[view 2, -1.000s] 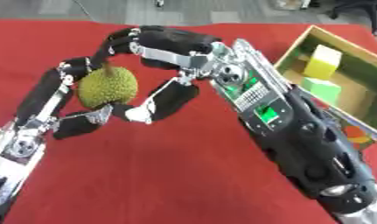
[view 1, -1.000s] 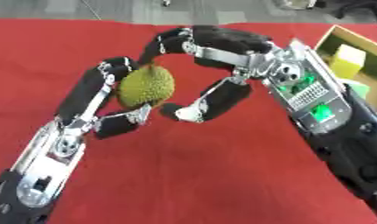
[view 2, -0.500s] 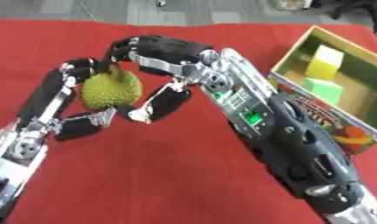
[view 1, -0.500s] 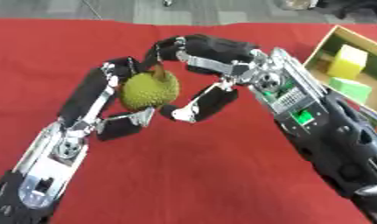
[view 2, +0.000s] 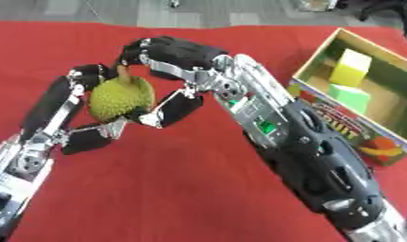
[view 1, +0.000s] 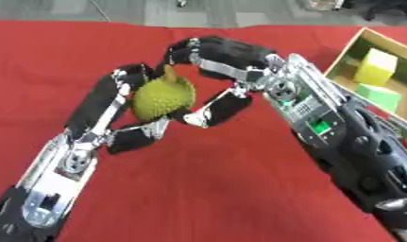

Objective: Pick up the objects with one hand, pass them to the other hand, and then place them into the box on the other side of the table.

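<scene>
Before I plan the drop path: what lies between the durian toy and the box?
In the right eye view, the right hand and its forearm cross between the durian toy and the box; otherwise bare red cloth.

Left hand (view 1: 115,111) and right hand (view 1: 219,71) meet (fingers curled).

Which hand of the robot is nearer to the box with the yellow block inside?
Right. The right hand is nearer the box, though well apart from it. The left hand is on the far side of the durian that both hands grip.
</scene>
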Controlling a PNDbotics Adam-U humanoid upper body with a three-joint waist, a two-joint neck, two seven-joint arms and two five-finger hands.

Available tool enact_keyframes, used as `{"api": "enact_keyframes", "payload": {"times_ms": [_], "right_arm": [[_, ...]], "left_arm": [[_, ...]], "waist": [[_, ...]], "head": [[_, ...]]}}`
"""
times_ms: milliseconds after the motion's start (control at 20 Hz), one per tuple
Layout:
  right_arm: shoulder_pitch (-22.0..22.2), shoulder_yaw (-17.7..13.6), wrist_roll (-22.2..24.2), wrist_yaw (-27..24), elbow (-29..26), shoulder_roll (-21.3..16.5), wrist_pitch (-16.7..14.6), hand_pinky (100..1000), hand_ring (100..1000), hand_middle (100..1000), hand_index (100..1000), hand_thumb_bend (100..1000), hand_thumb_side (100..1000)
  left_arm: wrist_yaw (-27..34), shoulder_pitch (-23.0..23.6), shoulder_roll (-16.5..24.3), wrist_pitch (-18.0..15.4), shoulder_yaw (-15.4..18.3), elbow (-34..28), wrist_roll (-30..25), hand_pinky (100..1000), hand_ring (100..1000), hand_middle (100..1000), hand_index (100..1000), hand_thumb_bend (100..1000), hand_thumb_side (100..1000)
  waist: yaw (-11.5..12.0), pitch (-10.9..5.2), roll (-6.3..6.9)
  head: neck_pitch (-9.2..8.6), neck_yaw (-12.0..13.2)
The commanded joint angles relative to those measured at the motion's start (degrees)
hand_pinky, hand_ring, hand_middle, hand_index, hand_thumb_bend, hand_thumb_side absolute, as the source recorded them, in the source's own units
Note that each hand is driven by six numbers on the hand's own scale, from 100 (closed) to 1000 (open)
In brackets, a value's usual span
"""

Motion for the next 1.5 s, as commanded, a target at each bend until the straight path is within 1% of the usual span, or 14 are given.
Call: {"api": "enact_keyframes", "payload": {"times_ms": [50,100,250,400,500,600,650,750,800,900,950,1000,1300,1500], "right_arm": [[-0.8,-0.2,-1.0,-1.6,-0.1,0.0,0.6,828,757,565,647,255,112],[-0.8,-0.1,-1.2,-2.4,-0.2,-0.1,0.8,827,755,561,643,254,110],[-0.9,0.1,-0.9,-4.3,-0.7,-0.3,0.9,825,730,512,584,241,100],[-0.9,0.3,1.0,-5.9,-1.1,-0.5,0.7,824,721,493,561,214,106],[-0.9,0.2,2.2,-7.0,-1.3,-0.7,0.8,825,720,488,552,198,106],[-0.8,0.0,2.7,-7.8,-1.5,-0.8,1.0,825,719,482,545,186,106],[-0.8,0.0,2.9,-8.2,-1.5,-0.8,1.1,825,718,480,542,186,106],[-0.8,-0.1,3.2,-8.7,-1.7,-0.9,1.4,825,717,479,541,187,105],[-0.8,-0.2,3.3,-8.9,-1.8,-0.9,1.5,825,717,477,540,189,103],[-0.7,-0.4,3.3,-9.2,-2.1,-1.1,1.7,824,716,478,540,185,100],[-0.7,-0.5,3.2,-9.4,-2.2,-1.2,1.8,824,716,478,540,153,100],[-0.7,-0.7,3.1,-9.5,-2.3,-1.3,1.8,824,716,477,540,186,100],[-0.4,-1.6,2.6,-10.0,-2.6,-1.8,1.8,823,714,476,539,189,100],[-0.1,-2.1,2.3,-10.0,-3.1,-2.5,1.8,822,714,476,539,192,100]], "left_arm": [[0.9,-0.9,-0.3,0.2,0.1,-1.9,0.2,719,649,595,660,100,252],[1.0,-0.9,-0.3,0.3,0.1,-1.9,0.2,719,649,596,662,100,250],[1.1,-1.0,-0.4,0.5,0.1,-1.8,0.3,719,650,599,673,100,228],[0.9,-1.1,-0.4,1.0,0.2,-1.3,0.7,724,658,611,697,100,226],[0.6,-1.1,-0.5,1.4,0.2,-0.9,0.8,734,676,637,745,100,245],[-0.1,-1.2,-0.5,2.0,0.2,-0.5,0.6,741,686,654,780,130,257],[-0.4,-1.2,-0.5,2.2,0.2,-0.4,0.5,747,695,669,811,188,284],[-0.6,-1.2,-0.6,2.7,0.1,-0.2,0.2,749,698,673,817,202,291],[-0.8,-1.2,-0.6,2.8,0.1,-0.1,0.0,762,717,697,852,352,364],[-1.7,-1.1,-0.5,3.2,0.2,0.0,-0.5,773,735,720,884,521,459],[-2.2,-1.0,-0.4,3.4,0.2,0.0,-0.7,777,740,727,889,592,489],[-2.7,-1.0,-0.3,3.5,0.2,0.0,-0.9,777,741,729,890,619,519],[-3.9,-0.6,-0.3,3.6,0.3,0.0,-1.1,780,743,732,891,708,599],[-4.0,-0.2,-0.1,3.4,0.3,0.0,-1.2,781,743,731,890,716,622]], "waist": [[0.1,-1.08,0.22],[0.1,-1.09,0.22],[0.1,-1.10,0.20],[0.1,-1.12,0.20],[0.1,-1.12,0.21],[0.1,-1.12,0.22],[0.1,-1.12,0.22],[0.1,-1.12,0.22],[0.1,-1.12,0.24],[0.1,-1.14,0.27],[0.1,-1.15,0.28],[0.1,-1.17,0.30],[-0.1,-1.17,0.37],[-0.2,-1.16,0.44]], "head": [[-0.61,-0.2],[-0.60,-0.2],[-0.58,-0.3],[-0.57,-0.4],[-0.63,-0.4],[-0.72,-0.4],[-0.76,-0.4],[-0.83,-0.5],[-0.82,-0.5],[-0.77,-0.5],[-0.73,-0.5],[-0.69,-0.5],[-0.67,-0.5],[-0.52,-0.6]]}}
